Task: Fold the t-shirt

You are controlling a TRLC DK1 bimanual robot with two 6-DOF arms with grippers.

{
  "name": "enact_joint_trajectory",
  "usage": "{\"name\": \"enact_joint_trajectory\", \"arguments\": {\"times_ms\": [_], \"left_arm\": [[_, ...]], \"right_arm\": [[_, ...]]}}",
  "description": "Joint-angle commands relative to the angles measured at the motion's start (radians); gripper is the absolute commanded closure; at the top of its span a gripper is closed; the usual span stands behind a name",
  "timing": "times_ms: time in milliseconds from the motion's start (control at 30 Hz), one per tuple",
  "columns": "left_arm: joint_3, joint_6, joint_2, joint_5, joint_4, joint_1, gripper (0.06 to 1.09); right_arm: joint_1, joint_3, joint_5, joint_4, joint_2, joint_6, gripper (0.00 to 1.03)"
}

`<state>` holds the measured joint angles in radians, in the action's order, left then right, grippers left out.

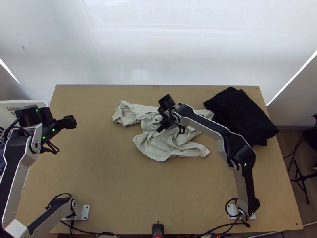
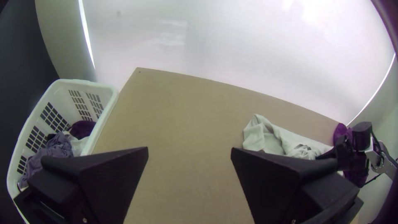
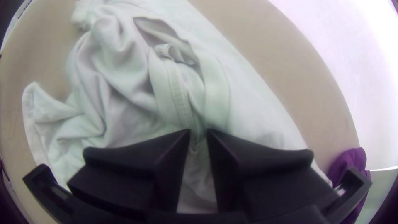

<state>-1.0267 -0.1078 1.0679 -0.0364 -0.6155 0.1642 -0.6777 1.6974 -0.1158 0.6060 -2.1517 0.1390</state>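
Middle of the desk [image 1: 99,170] had the pale t-shirt [image 1: 168,148] all bunched up, so no neat folds yet, with spreading and folding left. Left end effector [image 2: 189,149] was wide; right end effector [image 3: 199,130] sat at the shirt, just a narrow gap.

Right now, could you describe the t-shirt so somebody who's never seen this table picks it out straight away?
On the light wooden table, look around the middle, where the right gripper is over the cloth. The t-shirt is spread unevenly there in rumpled folds. It is pale grey, while its neighbour, the flatter cloth on the right, is dark.
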Motion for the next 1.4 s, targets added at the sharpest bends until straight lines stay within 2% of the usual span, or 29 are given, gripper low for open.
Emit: {"name": "enact_joint_trajectory", "arguments": {"times_ms": [0,233,367,600,833,1067,1100,1167,1200,1367], "left_arm": [[0.001,0.002,-0.008,0.0,-0.009,0.008,0.11],[-0.004,0.002,-0.006,-0.002,-0.007,0.006,0.11],[0.002,0.002,-0.005,-0.002,-0.007,0.008,0.11],[0.001,-0.012,0.0,-0.002,-0.003,-0.008,0.11],[0.001,-0.02,0.012,-0.002,0.005,-0.018,0.11],[-0.004,-0.023,0.015,0.0,0.005,-0.025,0.11],[-0.004,-0.023,0.017,0.0,0.005,-0.025,0.11],[-0.006,-0.023,0.017,0.0,0.005,-0.025,0.11],[-0.007,-0.024,0.017,-0.002,0.005,-0.025,0.11],[0.001,-0.024,0.017,0.0,0.005,-0.023,0.11]], "right_arm": [[0.02,0.005,-0.033,-0.034,0.024,-0.001,1.0],[0.076,0.044,-0.035,-0.071,0.092,-0.006,1.0],[0.148,0.087,-0.041,-0.095,0.089,-0.015,1.0],[0.299,0.217,-0.084,-0.12,0.029,-0.075,1.0],[0.397,0.378,-0.107,-0.084,-0.096,-0.078,1.0],[0.366,0.456,-0.108,-0.083,-0.155,-0.05,0.99],[0.357,0.467,-0.108,-0.081,-0.166,-0.049,0.88],[0.346,0.47,-0.108,-0.069,-0.171,-0.053,0.46],[0.343,0.473,-0.108,-0.048,-0.171,-0.059,0.36],[0.316,0.432,-0.108,0.101,-0.082,-0.093,0.36]]}}
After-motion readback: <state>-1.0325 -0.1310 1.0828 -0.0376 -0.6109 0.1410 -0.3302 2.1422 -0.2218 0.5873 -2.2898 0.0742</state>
